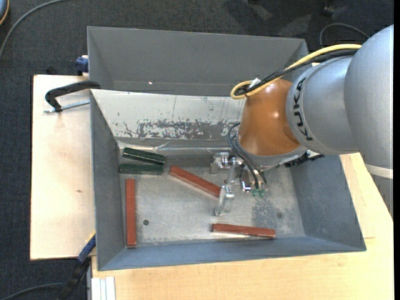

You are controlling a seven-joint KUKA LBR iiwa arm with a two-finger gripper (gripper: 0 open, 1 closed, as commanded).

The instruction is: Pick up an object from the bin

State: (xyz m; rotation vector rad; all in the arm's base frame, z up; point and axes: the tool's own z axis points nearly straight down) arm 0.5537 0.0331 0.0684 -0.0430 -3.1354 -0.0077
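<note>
Red-brown bar [192, 181] mid-frame lies flat, apart from others, so we judge it reachable; pincer [226, 200] at its right end, spread unclear.

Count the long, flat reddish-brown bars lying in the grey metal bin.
3 reddish-brown bars: the left bar along the left wall, the middle bar lying diagonally, the front bar along the front wall. The robot arm covers some floor, so another may be hidden.

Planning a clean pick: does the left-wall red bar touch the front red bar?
Apart. Camera view shows bare floor between the left-wall red bar and the front red bar.
</note>
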